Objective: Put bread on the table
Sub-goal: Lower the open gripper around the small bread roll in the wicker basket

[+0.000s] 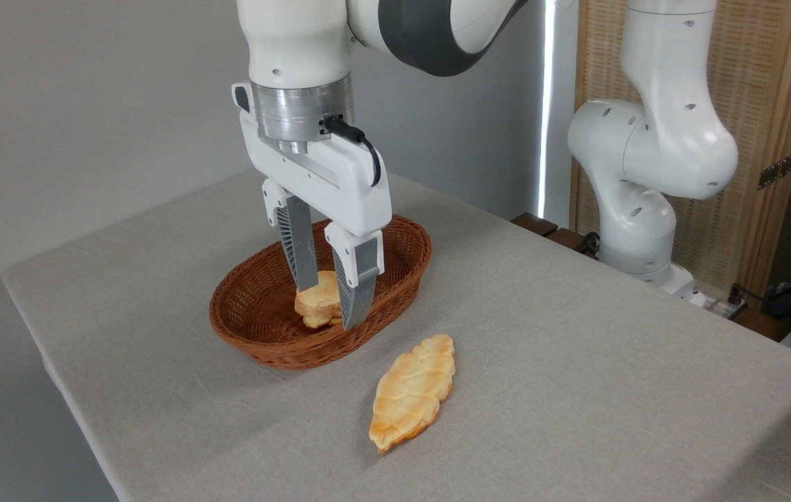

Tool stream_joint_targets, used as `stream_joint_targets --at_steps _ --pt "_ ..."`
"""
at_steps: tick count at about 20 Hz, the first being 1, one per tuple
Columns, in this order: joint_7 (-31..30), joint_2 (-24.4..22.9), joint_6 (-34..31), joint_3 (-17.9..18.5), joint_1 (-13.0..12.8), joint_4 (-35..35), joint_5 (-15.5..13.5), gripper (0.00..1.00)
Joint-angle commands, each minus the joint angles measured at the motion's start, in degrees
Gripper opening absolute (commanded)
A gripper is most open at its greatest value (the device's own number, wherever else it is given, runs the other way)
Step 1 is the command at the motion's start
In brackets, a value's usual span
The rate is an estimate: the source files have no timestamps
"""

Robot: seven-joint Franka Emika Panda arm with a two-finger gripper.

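Observation:
The bread (318, 304), a small golden bun, is inside the brown wicker basket (256, 335) on the grey table (576, 362). It rests on the basket floor. My gripper (331, 307) points straight down from above the basket with one finger on either side of the bun. Both fingers (357, 296) are clear of it. The right finger hides the bun's right edge.
A longer flat leaf-shaped bread (412, 392) lies on the cloth just in front of the basket. The arm's white base (635, 230) stands at the table's far right edge. The table's left and front edges are near the basket.

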Motion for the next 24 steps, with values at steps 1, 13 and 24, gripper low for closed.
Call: stream_joint_targets --at_steps 1,13,24 --pt "0.47 -0.25 -1.72 0.49 -0.11 0.57 -0.36 1.00" --pt "0.21 -0.78 -1.02 0.05 -0.73 0.48 -0.71 1.00" --pt "-6.47 -0.43 -0.49 -0.12 -10.83 -4.35 -1.06 1.00"
